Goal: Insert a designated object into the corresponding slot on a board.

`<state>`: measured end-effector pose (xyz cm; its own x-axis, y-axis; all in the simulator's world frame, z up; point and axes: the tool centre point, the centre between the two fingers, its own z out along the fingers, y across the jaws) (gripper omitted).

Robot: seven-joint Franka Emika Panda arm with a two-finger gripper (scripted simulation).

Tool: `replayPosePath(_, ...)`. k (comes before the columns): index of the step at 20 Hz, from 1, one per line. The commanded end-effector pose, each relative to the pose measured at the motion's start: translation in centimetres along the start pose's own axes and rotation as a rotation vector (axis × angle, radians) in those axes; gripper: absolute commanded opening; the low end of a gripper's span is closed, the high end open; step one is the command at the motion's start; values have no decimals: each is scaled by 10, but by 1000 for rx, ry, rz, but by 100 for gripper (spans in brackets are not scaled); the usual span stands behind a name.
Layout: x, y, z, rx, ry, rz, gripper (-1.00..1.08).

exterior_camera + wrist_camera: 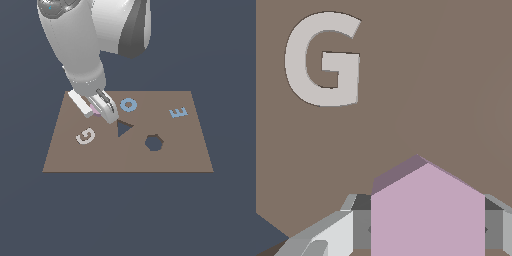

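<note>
The pale pink hexagonal block (426,210) sits between my gripper's (427,231) two fingers (358,227), whose pads press its two sides. In the exterior view only a sliver of the pink block (93,111) shows beside the gripper (101,108), which is low over the back left part of the brown board (175,157). The dark hexagonal slot (154,142) lies open on the board, toward the exterior view's right of the gripper and nearer the front edge. I cannot tell whether the block rests on the board or hangs just above it.
A white "G" (85,135) lies on the board at the exterior view's left; it also shows in the wrist view (323,60). A dark triangle shape (123,128) is just beside the gripper. A blue ring "O" (128,105) and a blue "E" (178,112) lie toward the back.
</note>
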<state>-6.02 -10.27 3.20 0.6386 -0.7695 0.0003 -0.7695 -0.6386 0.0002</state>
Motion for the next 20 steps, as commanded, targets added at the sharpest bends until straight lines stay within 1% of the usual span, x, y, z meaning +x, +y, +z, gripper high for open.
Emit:
replayPosePath(1,-2,-18,-1,0,0,-37,-100)
replayPosePath(7,-11,-75,-3,0,1,-158,-100)
replayPosePath(13,-31,-140,-6,-1,0,-300,-100)
replayPosePath(16,-41,-164,-7,-1,0,-356,-100)
replayPosePath(20,-53,-188,-8,0,0,-413,-100)
